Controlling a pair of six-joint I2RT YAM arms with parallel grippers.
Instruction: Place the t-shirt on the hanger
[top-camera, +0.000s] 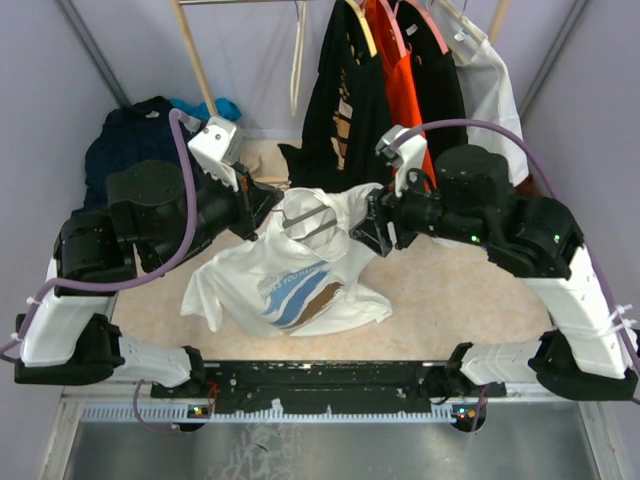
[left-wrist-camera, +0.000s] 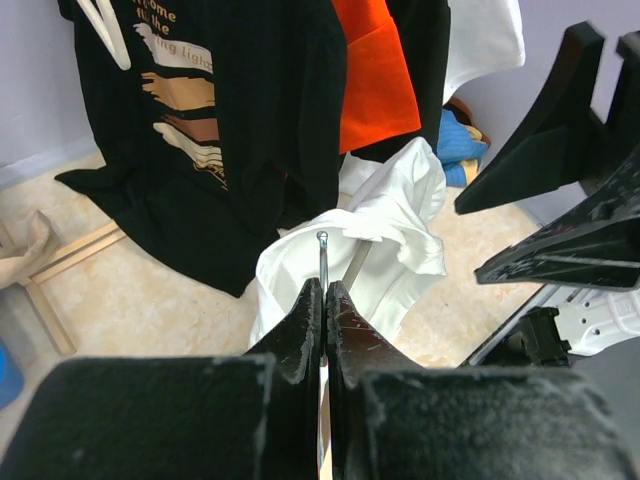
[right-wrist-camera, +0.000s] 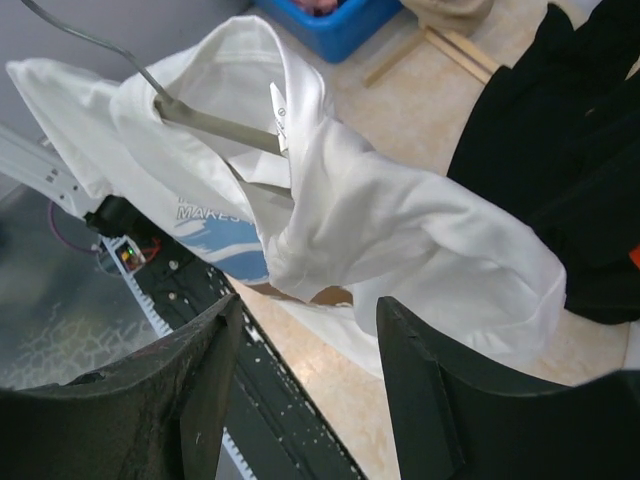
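The white t-shirt (top-camera: 285, 280) with a blue print lies partly on the table, its collar end lifted in the middle. The hanger (top-camera: 312, 218) sits inside the collar, its grey arms showing in the right wrist view (right-wrist-camera: 215, 127). My left gripper (top-camera: 262, 208) is shut on the hanger's silver wire hook (left-wrist-camera: 322, 262) and holds it up. My right gripper (top-camera: 372, 228) is open and empty just right of the shirt's raised sleeve (right-wrist-camera: 420, 240); its fingers (right-wrist-camera: 215, 350) stand apart below the cloth. The shirt also shows in the left wrist view (left-wrist-camera: 385, 230).
A rack at the back holds black (top-camera: 345, 100), orange (top-camera: 395, 70) and white (top-camera: 490, 85) garments and a bare cream hanger (top-camera: 297, 60). Dark navy clothing (top-camera: 130, 135) lies at the back left. A blue bin (right-wrist-camera: 335, 20) stands near the rack's wooden foot.
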